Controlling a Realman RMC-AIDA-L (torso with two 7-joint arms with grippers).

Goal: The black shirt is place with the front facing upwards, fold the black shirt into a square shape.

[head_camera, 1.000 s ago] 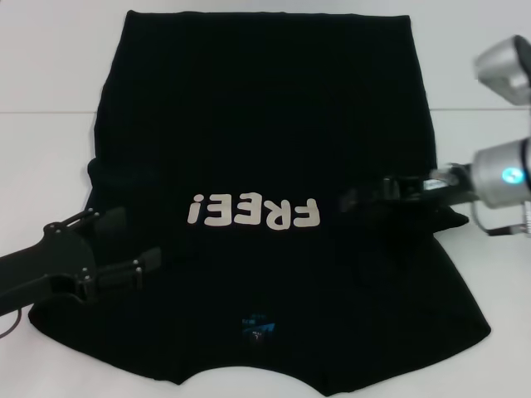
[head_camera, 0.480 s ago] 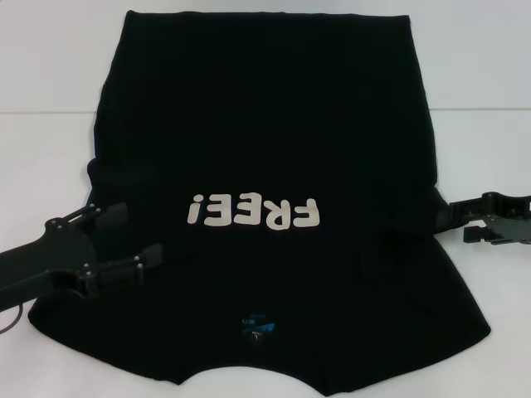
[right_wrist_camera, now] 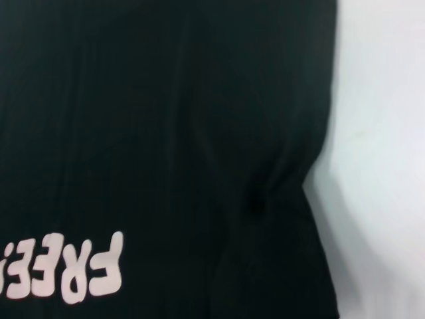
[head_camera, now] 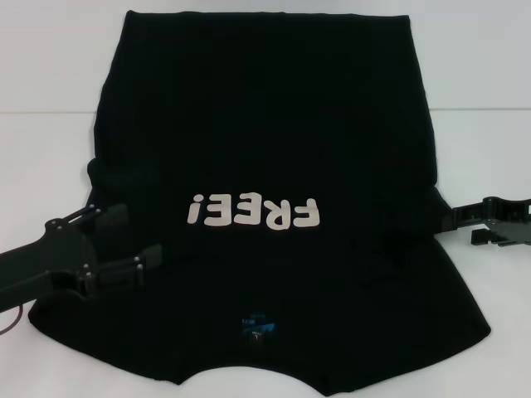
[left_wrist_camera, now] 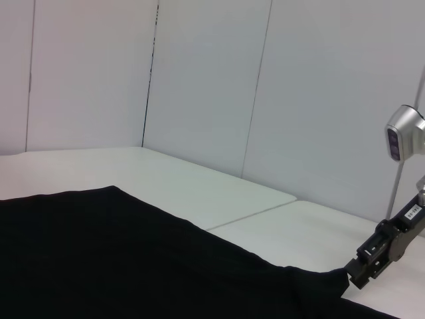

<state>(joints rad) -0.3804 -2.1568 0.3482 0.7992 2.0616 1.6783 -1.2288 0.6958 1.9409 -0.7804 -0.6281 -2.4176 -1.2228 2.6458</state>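
Observation:
The black shirt (head_camera: pixel 265 124) lies spread flat on the white table, front up. Its off-white "FREE!" print (head_camera: pixel 253 213) reads upside-down from the head view, and the blue neck label (head_camera: pixel 257 325) is nearest me. My left gripper (head_camera: pixel 129 240) is open, low over the shirt's left sleeve area. My right gripper (head_camera: pixel 461 228) is open, its tip at the shirt's right edge by the sleeve. The left wrist view shows that right gripper (left_wrist_camera: pixel 372 259) meeting the cloth's edge (left_wrist_camera: pixel 335 279). The right wrist view looks down on the shirt (right_wrist_camera: pixel 166 133) and its print (right_wrist_camera: pixel 66 266).
White table (head_camera: pixel 481 99) shows on both sides of the shirt and beyond its far hem. A seam between table panels (head_camera: pixel 50 112) runs across. White wall panels (left_wrist_camera: pixel 199 66) stand behind the table.
My right gripper has pulled back to the right, from over the shirt near the print to the shirt's right edge. The left arm has stayed still.

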